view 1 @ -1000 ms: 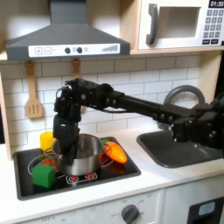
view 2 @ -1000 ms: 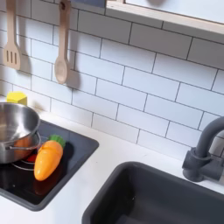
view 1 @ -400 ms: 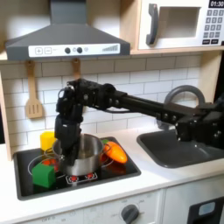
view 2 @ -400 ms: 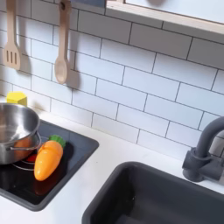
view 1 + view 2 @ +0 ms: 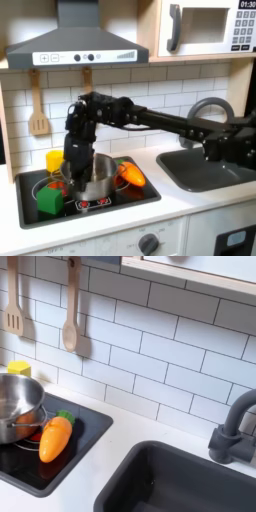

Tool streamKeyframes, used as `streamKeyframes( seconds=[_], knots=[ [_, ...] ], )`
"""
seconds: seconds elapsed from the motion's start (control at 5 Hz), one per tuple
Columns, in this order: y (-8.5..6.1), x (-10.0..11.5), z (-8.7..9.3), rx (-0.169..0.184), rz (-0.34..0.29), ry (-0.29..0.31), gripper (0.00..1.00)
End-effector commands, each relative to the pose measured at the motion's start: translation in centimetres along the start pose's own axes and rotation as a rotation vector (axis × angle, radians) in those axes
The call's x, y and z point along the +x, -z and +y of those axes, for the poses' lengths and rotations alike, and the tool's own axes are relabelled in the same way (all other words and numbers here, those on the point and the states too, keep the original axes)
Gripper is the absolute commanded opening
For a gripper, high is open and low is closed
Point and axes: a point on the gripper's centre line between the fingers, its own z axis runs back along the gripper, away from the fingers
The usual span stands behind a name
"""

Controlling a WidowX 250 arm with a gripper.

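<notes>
Arm: I see it reach in from right of frame in the first exterior view, elbow high, wrist bent down so the gripper (image 5: 74, 166) comes at the pot (image 5: 92, 176) from above, lower left of frame.
Pot: sits on the stove (image 5: 120, 197), left-centre burner, upright; in the second exterior view it's at the left edge (image 5: 15, 406), mid-height, open top up.
Why so: I judge the steep wrist lets the fingers get at the rim w/o knocking the veg either side.
Fingers: low at the pot's left rim, seem to touch or straddle it; dark on dark, so I can't tell how far apart they are or if they grip anything.
Carrot: lies tilted on the stove just right of the pot (image 5: 130, 174); in the second exterior view lower left (image 5: 54, 437), green top toward the wall, close to the pot, contact unclear.
Green block: front left corner of stove (image 5: 50, 200), near pot, apart from it.
Yellow item: behind gripper, left (image 5: 55, 160); too blurred to ID.
Sink: right of frame, both exterior views (image 5: 205, 170) (image 5: 180, 481), well apart from pot.
Spatula, spoon: hang on tiles, upper left of the second exterior view (image 5: 12, 301) (image 5: 70, 316), out of the way.
</notes>
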Motion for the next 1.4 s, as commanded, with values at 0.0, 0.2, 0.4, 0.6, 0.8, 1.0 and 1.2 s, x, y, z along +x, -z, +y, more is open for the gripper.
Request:
streamKeyframes(
  seconds=[0.0, 0.2, 0.4, 0.6, 0.8, 1.0, 1.2],
  knots=[
    [-0.1, 0.5, 0.0, -0.011, -0.043, -0.014, 1.0],
    [-1.3, 0.8, 0.0, -0.023, -0.099, -0.009, 1.0],
    [-1.4, 1.0, -0.1, -0.038, -0.105, -0.005, 1.0],
    [-1.7, 1.1, -0.1, -0.041, -0.115, -0.002, 1.0],
    [-2.7, 1.8, -0.4, -0.041, -0.138, -0.007, 1.0],
    [-4.8, 2.2, -0.8, -0.114, -0.148, -0.027, 1.0],
    [-5.6, 2.8, -0.9, -0.115, -0.168, -0.051, 1.0]
  ],
)
